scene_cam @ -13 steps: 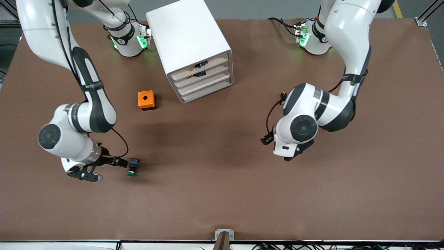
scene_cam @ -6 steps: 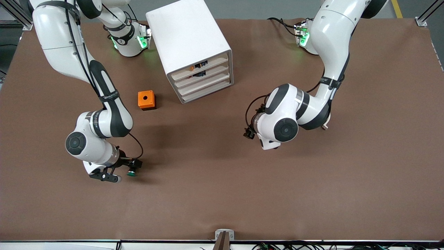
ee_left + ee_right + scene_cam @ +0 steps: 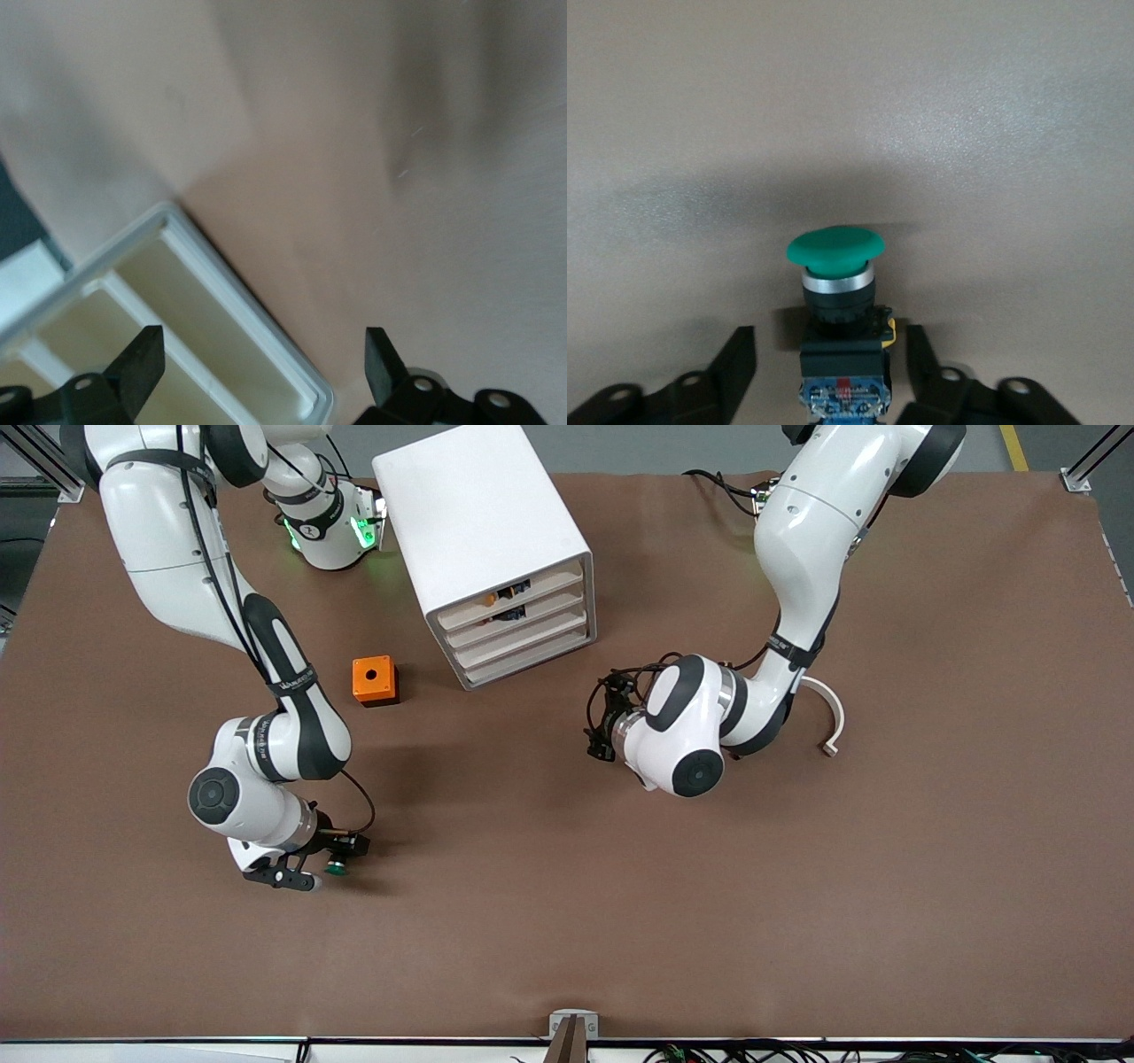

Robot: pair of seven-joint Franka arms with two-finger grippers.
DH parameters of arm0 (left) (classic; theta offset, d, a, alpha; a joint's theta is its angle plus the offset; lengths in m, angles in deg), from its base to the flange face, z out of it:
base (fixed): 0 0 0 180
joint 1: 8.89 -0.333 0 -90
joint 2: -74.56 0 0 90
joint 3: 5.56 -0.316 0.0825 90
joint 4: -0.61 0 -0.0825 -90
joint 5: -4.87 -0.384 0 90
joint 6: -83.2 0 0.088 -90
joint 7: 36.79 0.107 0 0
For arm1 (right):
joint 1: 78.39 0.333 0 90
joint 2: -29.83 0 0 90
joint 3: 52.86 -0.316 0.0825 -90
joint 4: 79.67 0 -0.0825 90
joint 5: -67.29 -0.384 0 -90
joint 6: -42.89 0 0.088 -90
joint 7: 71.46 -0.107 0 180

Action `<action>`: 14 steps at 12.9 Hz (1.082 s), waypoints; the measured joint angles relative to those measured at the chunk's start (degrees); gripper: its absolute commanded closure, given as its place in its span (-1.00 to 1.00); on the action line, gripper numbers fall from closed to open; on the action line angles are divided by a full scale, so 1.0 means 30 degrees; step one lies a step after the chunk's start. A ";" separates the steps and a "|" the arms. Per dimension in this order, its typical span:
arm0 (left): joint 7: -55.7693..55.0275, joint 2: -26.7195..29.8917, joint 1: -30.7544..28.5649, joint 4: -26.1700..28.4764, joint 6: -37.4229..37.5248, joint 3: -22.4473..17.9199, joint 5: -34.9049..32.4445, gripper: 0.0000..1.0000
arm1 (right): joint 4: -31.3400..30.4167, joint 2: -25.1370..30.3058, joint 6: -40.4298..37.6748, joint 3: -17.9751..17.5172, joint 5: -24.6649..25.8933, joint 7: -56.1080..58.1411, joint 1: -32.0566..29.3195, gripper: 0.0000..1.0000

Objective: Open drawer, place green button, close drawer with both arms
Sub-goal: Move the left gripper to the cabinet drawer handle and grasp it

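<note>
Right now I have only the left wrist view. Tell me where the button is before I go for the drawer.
Observer: The button is on the table toward the right arm's end, nearer the front camera than the orange cube.
Operator: Say whether the right arm has it.
Observer: Not gripped. The right gripper straddles its dark body, jaws open on either side.
Operator: My left gripper is open by the cabinet. Report the drawer.
Observer: The drawer, third front down, sits flush with the other three, not pulled out.
</note>
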 measured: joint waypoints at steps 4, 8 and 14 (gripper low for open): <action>-0.2883 -0.1289 0.0634 0.0155 0.0018 -0.0001 0.3561 -0.68 | 0.0118 0.0010 -0.0372 0.0027 0.0000 0.0002 -0.0010 0.66; -0.6516 -0.2035 0.1199 0.0167 0.0138 0.0036 0.5837 -0.37 | 0.0233 0.0011 -0.0866 0.0138 0.0000 0.0000 -0.0117 0.97; -0.8249 -0.2819 0.2592 0.0196 0.0769 0.0041 0.8197 0.10 | 0.2653 0.0511 -0.5881 0.0171 -0.0913 -0.1655 -0.0196 0.99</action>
